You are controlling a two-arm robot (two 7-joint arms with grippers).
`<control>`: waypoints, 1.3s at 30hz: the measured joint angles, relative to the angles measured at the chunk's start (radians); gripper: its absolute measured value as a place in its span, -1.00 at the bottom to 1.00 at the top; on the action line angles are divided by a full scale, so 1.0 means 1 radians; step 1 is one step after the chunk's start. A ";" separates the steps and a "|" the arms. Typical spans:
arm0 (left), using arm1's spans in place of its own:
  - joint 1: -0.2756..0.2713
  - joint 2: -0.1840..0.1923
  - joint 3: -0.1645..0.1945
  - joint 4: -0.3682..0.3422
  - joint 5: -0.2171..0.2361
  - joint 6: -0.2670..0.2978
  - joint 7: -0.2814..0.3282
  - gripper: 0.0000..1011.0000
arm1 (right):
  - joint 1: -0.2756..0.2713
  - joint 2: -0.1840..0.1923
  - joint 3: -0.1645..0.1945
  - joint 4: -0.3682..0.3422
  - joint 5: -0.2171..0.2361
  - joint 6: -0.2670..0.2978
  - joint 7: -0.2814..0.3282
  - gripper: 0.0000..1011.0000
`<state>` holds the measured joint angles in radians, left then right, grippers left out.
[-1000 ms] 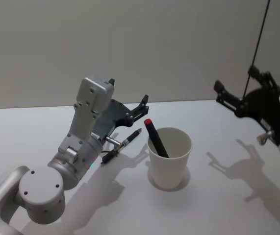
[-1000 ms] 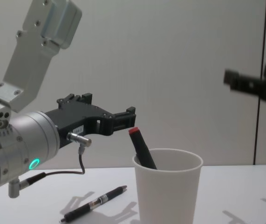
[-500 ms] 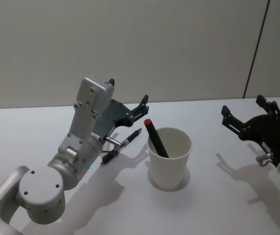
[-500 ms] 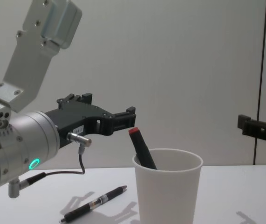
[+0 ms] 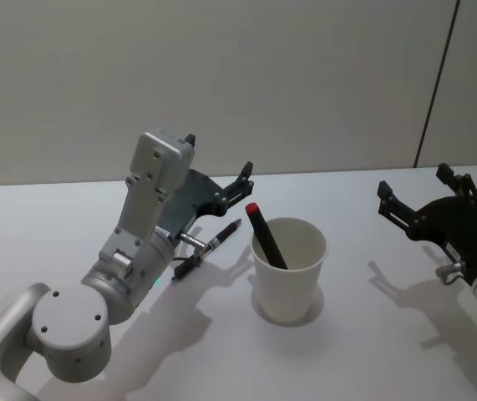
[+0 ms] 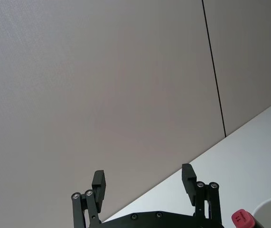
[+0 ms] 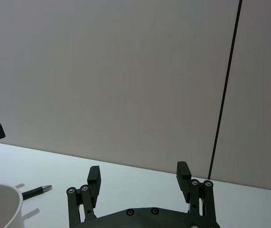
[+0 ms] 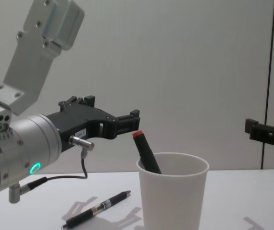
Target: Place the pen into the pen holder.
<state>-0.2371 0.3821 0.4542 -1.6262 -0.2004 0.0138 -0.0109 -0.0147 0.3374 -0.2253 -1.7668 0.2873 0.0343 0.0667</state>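
Left hand (image 5: 218,159) (wide, empty) should drop onto the pen (image 5: 209,248) at the pen holder's (image 5: 286,288) nine o'clock, pinching mid-barrel; right hand (image 5: 413,180), wide, idles at three.

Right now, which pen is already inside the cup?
The red-capped pen, leaning in the pen holder; the other pen lies flat on the table.

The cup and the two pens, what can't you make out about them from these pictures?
- Chest view: the base of the cup is cut off by the bottom edge.
- Head and chest views: the cup wall hides the lower part of the red-capped pen.
- Right wrist view: the cup hides part of the black pen.
- Left wrist view: the bottom edge cuts off the red-capped pen below its cap.
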 joint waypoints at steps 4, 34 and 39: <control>0.000 0.000 0.000 0.000 0.000 0.000 0.000 0.98 | 0.000 0.000 0.000 0.000 0.000 0.000 0.000 0.98; -0.032 0.054 -0.065 0.099 -0.074 -0.006 -0.159 0.98 | 0.000 0.000 -0.001 0.000 0.000 0.000 0.000 0.98; -0.062 0.068 -0.091 0.162 -0.102 -0.010 -0.250 0.98 | 0.000 0.000 -0.001 0.000 0.000 0.000 0.000 0.98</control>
<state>-0.2986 0.4498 0.3634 -1.4641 -0.3026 0.0037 -0.2608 -0.0146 0.3374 -0.2259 -1.7667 0.2874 0.0340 0.0668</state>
